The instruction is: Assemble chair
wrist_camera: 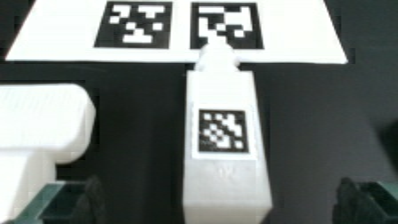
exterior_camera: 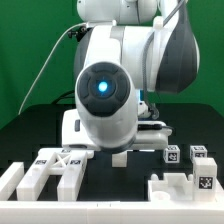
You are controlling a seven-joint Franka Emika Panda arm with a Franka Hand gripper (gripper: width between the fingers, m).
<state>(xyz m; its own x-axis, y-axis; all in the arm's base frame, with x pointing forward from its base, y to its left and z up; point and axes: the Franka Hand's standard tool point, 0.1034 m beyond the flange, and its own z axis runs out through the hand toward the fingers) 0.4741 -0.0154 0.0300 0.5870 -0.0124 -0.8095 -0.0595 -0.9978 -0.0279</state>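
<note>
In the wrist view a long white chair piece (wrist_camera: 226, 130) with one square tag lies on the black table. Its near end sits between my gripper's (wrist_camera: 214, 205) two dark fingers, which stand wide apart on either side and do not touch it. The gripper is open and empty. A second blocky white chair piece (wrist_camera: 39, 125) lies beside the long one. In the exterior view my arm (exterior_camera: 105, 95) hides the gripper. More white tagged chair pieces lie at the exterior view's lower left (exterior_camera: 50, 170) and lower right (exterior_camera: 185, 180).
The marker board (wrist_camera: 178, 35) with two tags lies just beyond the far end of the long piece, touching or nearly touching it. A low white border rail (exterior_camera: 110, 208) runs along the table's front edge. A green backdrop stands behind the table.
</note>
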